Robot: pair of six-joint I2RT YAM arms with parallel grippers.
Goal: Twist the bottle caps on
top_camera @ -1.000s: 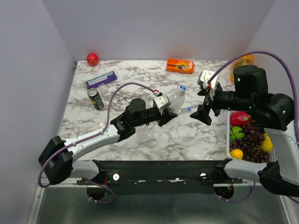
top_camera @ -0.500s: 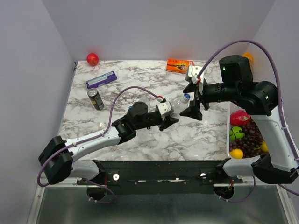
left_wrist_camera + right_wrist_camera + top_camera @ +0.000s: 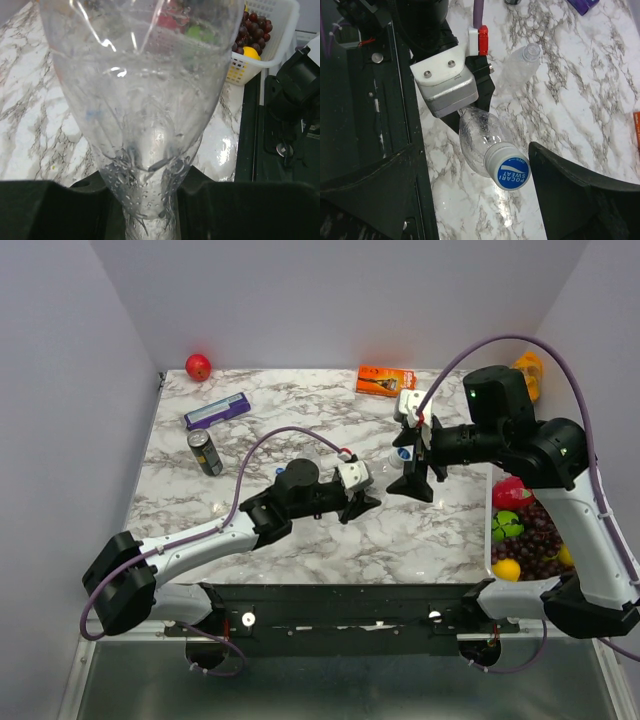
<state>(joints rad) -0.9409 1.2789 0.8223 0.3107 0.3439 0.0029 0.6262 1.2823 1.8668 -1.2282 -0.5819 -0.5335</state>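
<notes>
My left gripper (image 3: 365,502) is shut on the base of a clear bottle (image 3: 385,478) and holds it tilted up off the marble table; the bottle fills the left wrist view (image 3: 145,100). A blue and white cap (image 3: 507,171) sits on the bottle's neck (image 3: 403,453). My right gripper (image 3: 412,478) is open, its fingers on either side of that cap without touching it (image 3: 477,165). A second clear bottle (image 3: 520,67) lies uncapped on the table beside the left wrist. A loose blue cap shows on the table.
A dark can (image 3: 205,452), a purple packet (image 3: 217,411) and a red apple (image 3: 198,366) are at the back left. An orange box (image 3: 385,379) is at the back. A white basket (image 3: 492,540) of fruit stands at the right edge.
My right gripper has swung left and down until its open fingers straddle the capped bottle top. My left gripper has shifted slightly back with the bottle.
</notes>
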